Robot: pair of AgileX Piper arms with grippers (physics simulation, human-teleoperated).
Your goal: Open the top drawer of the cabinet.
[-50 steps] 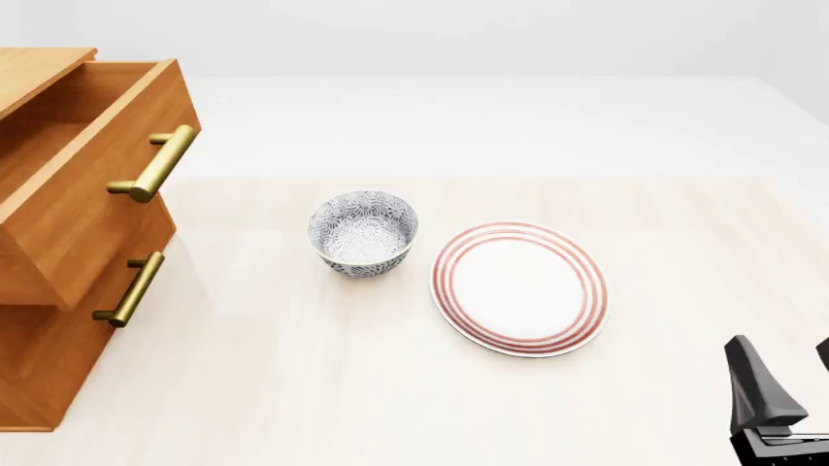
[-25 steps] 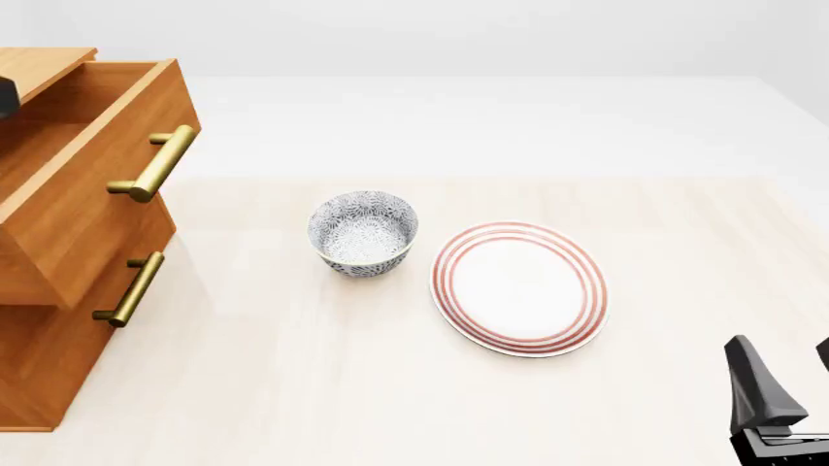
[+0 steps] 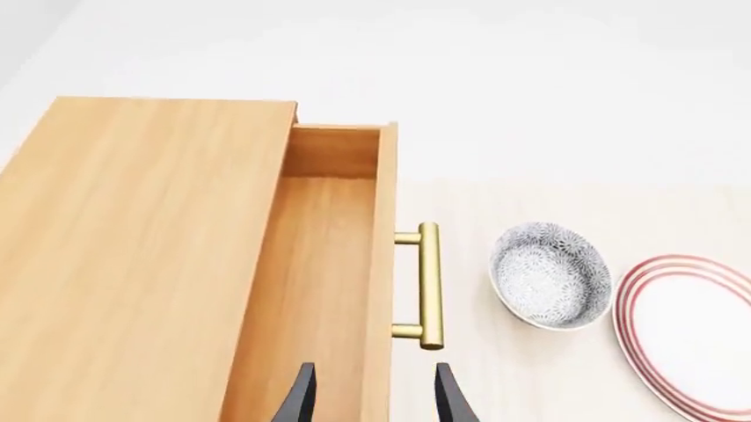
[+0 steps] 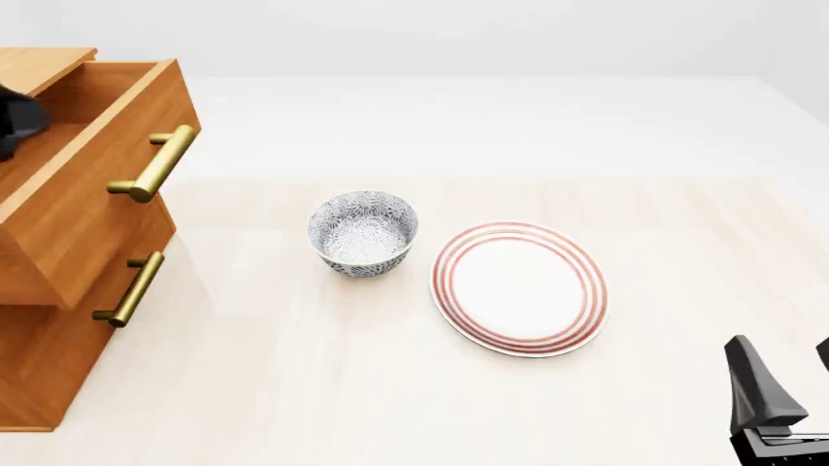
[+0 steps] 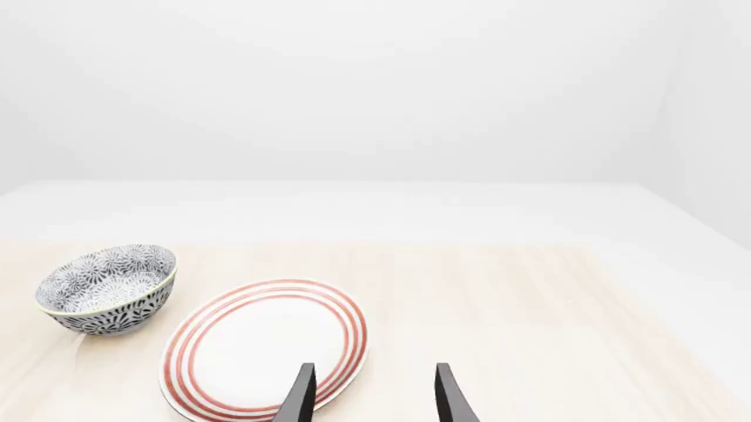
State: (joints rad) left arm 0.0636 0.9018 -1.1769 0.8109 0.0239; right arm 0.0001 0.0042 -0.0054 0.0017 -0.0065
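Note:
The orange-brown cabinet (image 4: 46, 374) stands at the table's left edge. Its top drawer (image 4: 88, 199) is pulled well out, brass bar handle (image 4: 153, 163) facing the bowl. In the left wrist view I look down on the cabinet top (image 3: 141, 246), the drawer's open inside (image 3: 317, 264) and its handle (image 3: 428, 286). My left gripper (image 3: 375, 403) hovers above the drawer's front panel, open and holding nothing. A dark part of the left arm (image 4: 16, 121) shows over the drawer. My right gripper (image 4: 786, 377) (image 5: 375, 400) rests open at the near right corner.
A blue-patterned bowl (image 4: 363, 233) stands mid-table, and a white plate with red rings (image 4: 519, 287) lies just right of it. A lower drawer with a like brass handle (image 4: 130, 288) stays shut under the top one.
A dark part of the left arm has come further into the front view at the left edge, over the open drawer. The drawer, bowl, plate and right arm have not moved.

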